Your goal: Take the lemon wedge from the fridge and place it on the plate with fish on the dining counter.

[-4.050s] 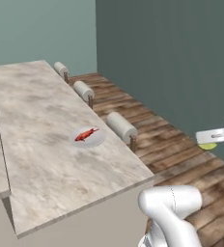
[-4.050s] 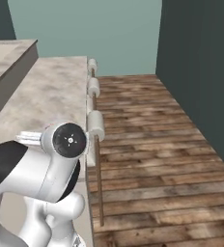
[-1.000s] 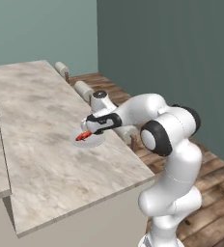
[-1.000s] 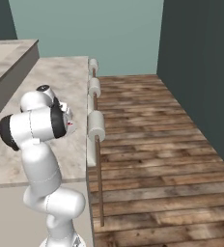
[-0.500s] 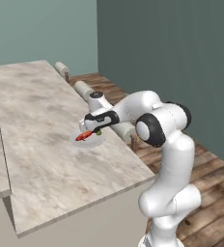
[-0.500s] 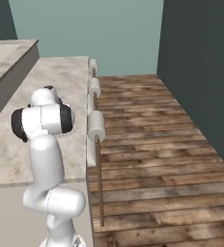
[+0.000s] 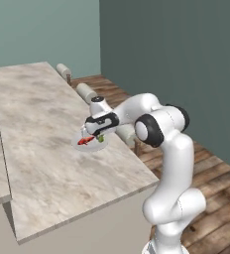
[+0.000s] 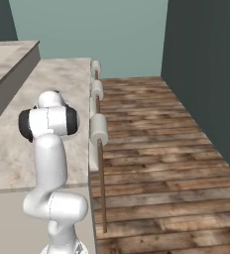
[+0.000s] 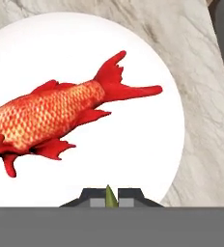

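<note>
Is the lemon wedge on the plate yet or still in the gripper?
Still in the gripper: the lemon wedge is pinched between its shut tips, over the plate beside the fish.

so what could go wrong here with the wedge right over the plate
The tool is shut on the tiny yellow-green lemon wedge, low over the round white plate, near the rim on the side by the marbled counter edge. Released here, it might bounce or slide off the rim. The thin sliver may also cling to a finger. Pushing lower could nudge the red-orange fish.
</note>
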